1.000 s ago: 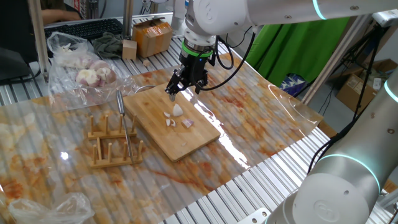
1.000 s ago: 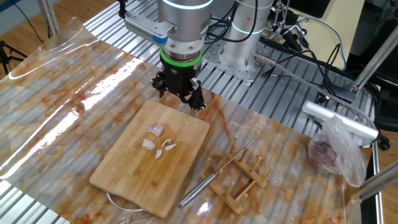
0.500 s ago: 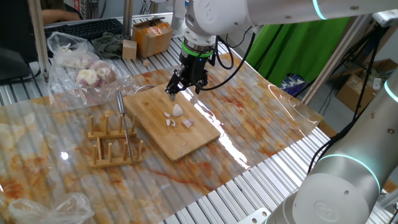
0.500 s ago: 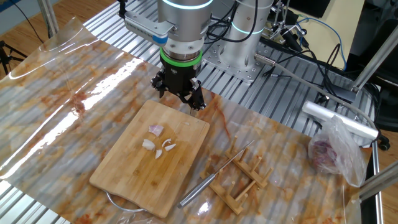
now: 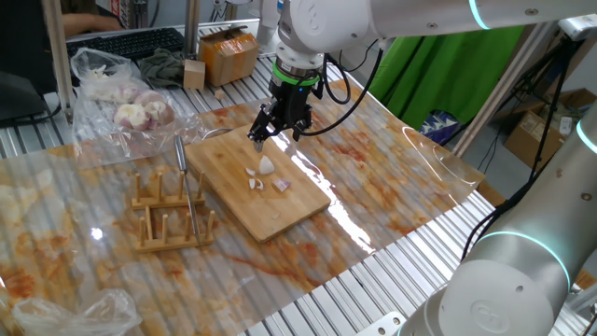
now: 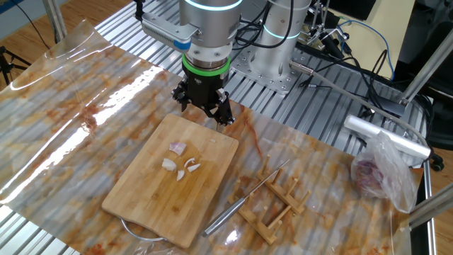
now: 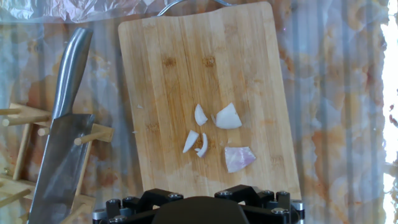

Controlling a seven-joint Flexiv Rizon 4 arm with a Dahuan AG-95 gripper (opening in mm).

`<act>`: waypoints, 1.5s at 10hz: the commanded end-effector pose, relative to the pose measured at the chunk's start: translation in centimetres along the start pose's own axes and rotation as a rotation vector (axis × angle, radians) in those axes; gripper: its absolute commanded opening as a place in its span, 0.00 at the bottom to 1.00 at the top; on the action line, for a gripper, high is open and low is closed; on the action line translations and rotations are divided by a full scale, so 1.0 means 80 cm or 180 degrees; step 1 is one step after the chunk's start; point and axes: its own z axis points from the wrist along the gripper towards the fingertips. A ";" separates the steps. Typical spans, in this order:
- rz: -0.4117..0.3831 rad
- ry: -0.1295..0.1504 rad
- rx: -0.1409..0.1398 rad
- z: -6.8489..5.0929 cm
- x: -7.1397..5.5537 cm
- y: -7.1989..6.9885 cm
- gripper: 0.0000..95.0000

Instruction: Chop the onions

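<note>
Five onion pieces [image 7: 219, 134] lie loose near the middle of the bamboo cutting board [image 7: 168, 74], as I count them in the hand view: one larger white wedge, one pinkish chunk below it, and three thin slivers to their left. They sit close together, some nearly touching, none stacked that I can see. In one fixed view the onion pieces [image 5: 266, 175] show as a small cluster on the board [image 5: 247, 205]; in the other fixed view they [image 6: 180, 161] sit toward the board's [image 6: 148, 198] upper half.

Gripper [image 6: 204, 110] hangs over the board's far edge on the arm's side, pointing straight down, fingers spread wide with nothing between them. It is clear of the onions and touching nothing I can make out. Same read from one fixed view, gripper [image 5: 276, 133] above the board's back corner.

Cleaver [image 7: 62, 143] rests blade-down across the wooden peg rack [image 7: 25, 155], beside the board, handle angled up. From the other fixed view the cleaver [image 6: 248, 198] lies slanted over the rack [image 6: 279, 202].

Clear plastic bag of whole bulbs [image 5: 126, 98] sits on the table behind the rack, right next to the board. Table covered in stained clear plastic sheeting [image 5: 392, 177].
</note>
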 end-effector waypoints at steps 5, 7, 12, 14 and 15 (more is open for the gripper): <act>0.0460 0.0007 -0.0368 0.001 0.002 0.000 0.00; 0.0464 0.0007 -0.0368 0.001 0.002 0.001 0.00; 0.0461 0.0007 -0.0367 0.001 0.002 0.001 0.00; 0.0457 0.0007 -0.0367 0.001 0.002 0.001 0.00; 0.0458 0.0007 -0.0367 0.001 0.002 0.002 0.00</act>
